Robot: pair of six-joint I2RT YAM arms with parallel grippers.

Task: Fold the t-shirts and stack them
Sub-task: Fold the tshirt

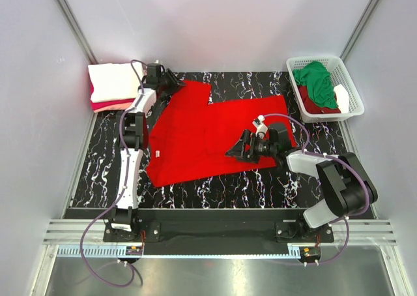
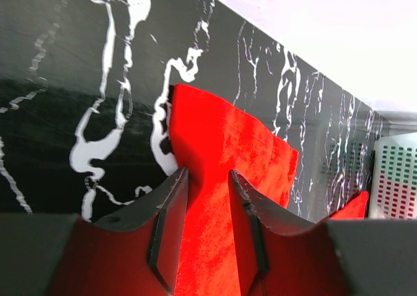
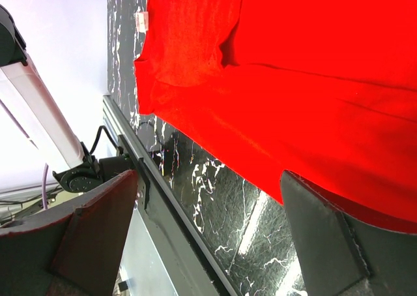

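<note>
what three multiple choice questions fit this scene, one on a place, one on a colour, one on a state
1. Where is the white basket? A) far right corner of the table B) near left corner C) centre
2. What colour is the spread t-shirt? A) green B) red C) white
3. How is the right gripper? A) shut on the t-shirt B) gripping the basket C) open, empty

Answers: 1 A, it sits at the far right edge; 2 B, bright red cloth covers the middle; 3 C, its fingers stand wide apart above the cloth.
</note>
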